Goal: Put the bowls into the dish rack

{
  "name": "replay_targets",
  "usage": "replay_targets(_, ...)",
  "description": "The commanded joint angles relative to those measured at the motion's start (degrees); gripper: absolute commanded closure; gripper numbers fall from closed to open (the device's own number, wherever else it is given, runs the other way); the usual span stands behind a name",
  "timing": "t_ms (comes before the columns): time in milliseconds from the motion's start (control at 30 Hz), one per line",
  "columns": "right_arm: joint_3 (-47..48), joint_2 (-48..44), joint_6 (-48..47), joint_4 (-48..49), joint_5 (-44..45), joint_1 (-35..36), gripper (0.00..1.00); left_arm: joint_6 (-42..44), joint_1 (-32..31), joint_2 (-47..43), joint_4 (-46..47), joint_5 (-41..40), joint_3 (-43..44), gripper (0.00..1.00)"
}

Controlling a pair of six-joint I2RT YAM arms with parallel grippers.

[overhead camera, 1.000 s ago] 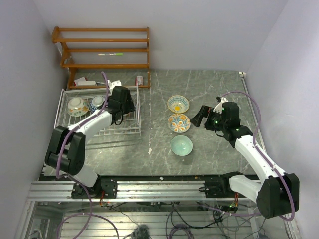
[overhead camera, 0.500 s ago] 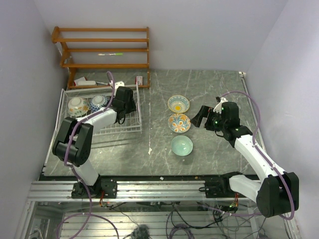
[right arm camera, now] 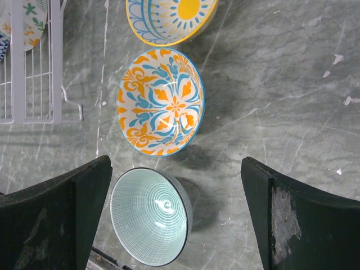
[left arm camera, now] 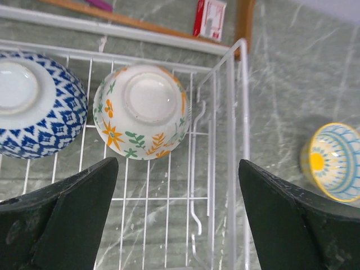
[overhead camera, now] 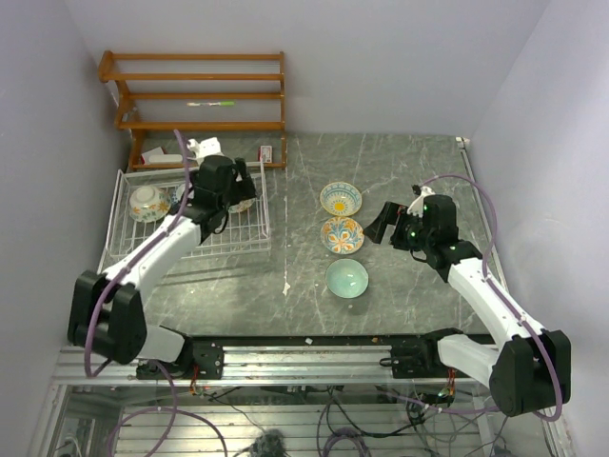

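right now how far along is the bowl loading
Half done, it seems. Three bowls are in the dish rack: a blue-patterned bowl, an orange-flowered bowl and a third bowl. Nothing is in hand: the left end effector and right end effector are open. Left on the table: sunburst bowl, orange-blue bowl, teal bowl.

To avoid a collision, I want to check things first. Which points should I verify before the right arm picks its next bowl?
1. Left gripper open and empty: ok.
2. White floral bowl sits inside dish rack, upside down: ok.
3. Right gripper open: ok.
4. Finger room around orange bowl: cannot tell; yellow bowl and teal bowl lie very close.
5. Free grid space in the rack: ok.
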Motion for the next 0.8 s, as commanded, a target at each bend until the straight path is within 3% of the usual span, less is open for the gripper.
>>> replay_targets(0, 1.15, -2.27, 0.10, -0.52, 0.75, -0.39, 0.01, 1.99, 0.04, -7.00, -2.54, 2.31, 1.45, 0.00)
replay_targets(200, 3.11, -3.40, 1.13, -3.37, 4.54, -0.46, 0.00, 5.31, -6.77, -14.23, 0.56, 8.23, -2.22, 0.01)
replay_targets(367, 3.45, -3.39, 3.42, -5.13, 9.77, -0.56, 0.00, 7.73, -17.32, -13.84, 0.87, 7.79, -0.99, 0.01)
replay_targets(567, 4.59, -1.78, 6.56, -9.11, 16.40, -2.72, 0.00, 12.70, -30.12, -3.42, 4.39, 5.80, 4.49, 0.01)
replay_targets(767, 2.70, -1.76, 6.91, -8.79, 13.84, -11.36, 0.00, 17.53, -32.40, 9.62, 9.07, 13.29, 12.25, 0.01)
